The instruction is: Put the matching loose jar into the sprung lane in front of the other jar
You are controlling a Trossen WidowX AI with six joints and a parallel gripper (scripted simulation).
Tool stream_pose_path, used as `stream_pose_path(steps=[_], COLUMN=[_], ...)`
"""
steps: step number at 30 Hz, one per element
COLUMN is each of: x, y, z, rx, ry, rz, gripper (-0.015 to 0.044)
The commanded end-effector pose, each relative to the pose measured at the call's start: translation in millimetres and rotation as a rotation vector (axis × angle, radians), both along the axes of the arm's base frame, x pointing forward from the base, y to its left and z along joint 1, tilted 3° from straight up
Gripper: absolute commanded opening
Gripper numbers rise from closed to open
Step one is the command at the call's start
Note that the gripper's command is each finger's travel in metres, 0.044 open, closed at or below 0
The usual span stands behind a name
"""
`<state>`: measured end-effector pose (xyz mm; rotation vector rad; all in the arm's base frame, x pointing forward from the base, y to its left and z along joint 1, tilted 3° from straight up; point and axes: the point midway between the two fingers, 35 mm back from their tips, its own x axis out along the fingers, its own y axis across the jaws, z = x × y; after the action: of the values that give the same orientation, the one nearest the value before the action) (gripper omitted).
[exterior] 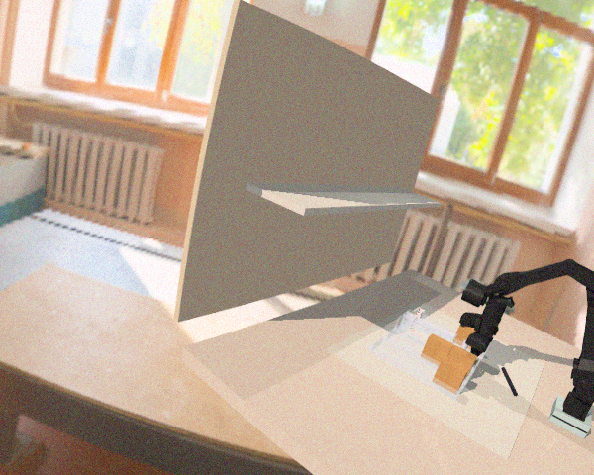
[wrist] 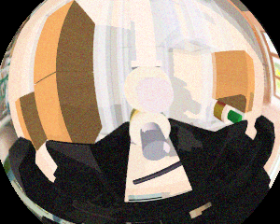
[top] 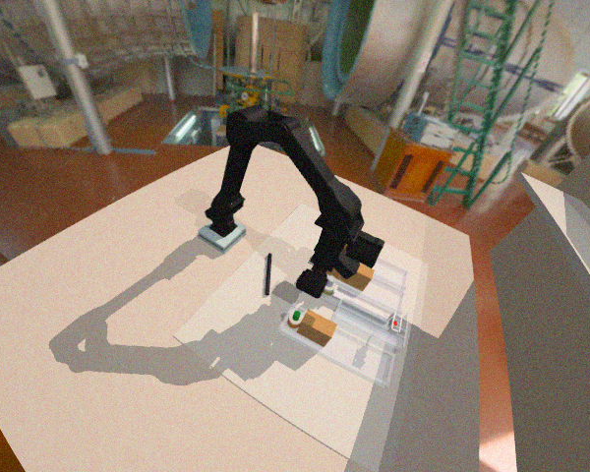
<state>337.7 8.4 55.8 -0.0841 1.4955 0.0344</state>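
Note:
My gripper [top: 328,283] [wrist: 147,124] is shut on a white-topped jar with a grey-lilac knob [wrist: 154,142], at the front of the middle lane. The fingers hide most of its body; its height over the lane floor cannot be told. A second jar with a broad pale round top [wrist: 153,91] is in the lane just behind it, before the pusher plate [wrist: 147,63]. Their tops overlap in the wrist view, so contact between them is unclear. In the exterior view the arm hides both jars.
A green-topped jar [top: 295,317] [wrist: 233,116] stands in a side lane before an orange block [top: 317,327] [wrist: 233,75]. More orange blocks [top: 359,276] [exterior: 453,365] [wrist: 46,70] stand on the other side. A black rod [top: 268,274] [exterior: 509,381] [wrist: 156,175] lies before the clear rack. A tall panel [exterior: 307,153] rises behind.

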Motion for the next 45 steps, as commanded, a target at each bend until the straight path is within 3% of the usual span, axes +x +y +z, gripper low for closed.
stream_pose_path(steps=[1, 10, 21, 45], x=[-1.2, -1.2, -0.5, -20.0], y=[-0.2, -0.2, -0.2, -1.5], z=[-0.2, -0.2, 0.0, 20.2], rx=[0.003, 0.003, 0.003, 0.002], ry=[-0.003, -0.003, -0.004, -0.002], rz=[0.003, 0.003, 0.003, 0.003], gripper=[0.0, 0.0, 0.0278, 0.0278])
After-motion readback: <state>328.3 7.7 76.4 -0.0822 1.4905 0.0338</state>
